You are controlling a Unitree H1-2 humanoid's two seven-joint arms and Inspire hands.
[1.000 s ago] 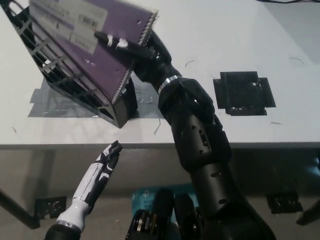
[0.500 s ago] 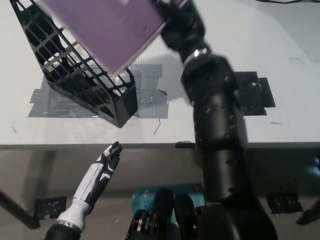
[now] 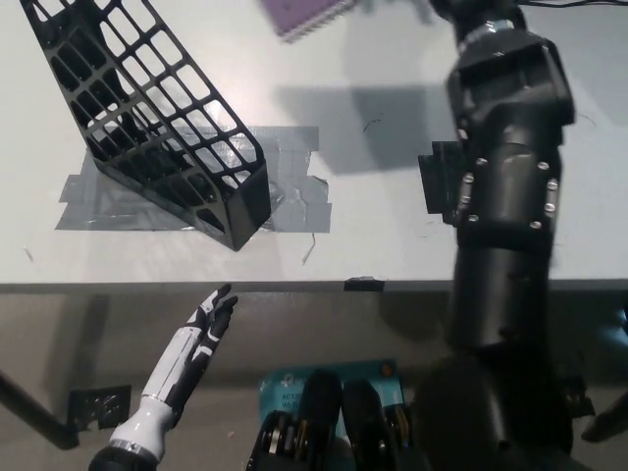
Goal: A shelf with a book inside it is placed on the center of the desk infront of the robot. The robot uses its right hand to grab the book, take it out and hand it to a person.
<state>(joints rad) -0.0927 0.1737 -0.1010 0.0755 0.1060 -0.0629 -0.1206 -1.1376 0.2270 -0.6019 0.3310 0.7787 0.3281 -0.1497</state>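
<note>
Your black right arm point(image 3: 505, 186) lifts the purple spiral-edged book point(image 3: 306, 14) beyond the black lattice shelf point(image 3: 147, 123); its grip is out of frame, while the white left hand point(image 3: 208, 324) rests below the desk point(image 3: 392, 245), fingers apart

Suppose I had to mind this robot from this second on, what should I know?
Left hand: open, resting low beside the desk's front edge, holding nothing.
Right arm: stretched up past the top of the picture; its hand is out of view, so its grip cannot be seen.
Shelf: empty, tilted, standing on taped desk.
Book: only a purple corner shows at the top edge, clear of the shelf.
Done: book taken out. Left: handing it to a person; nobody is visible.
</note>
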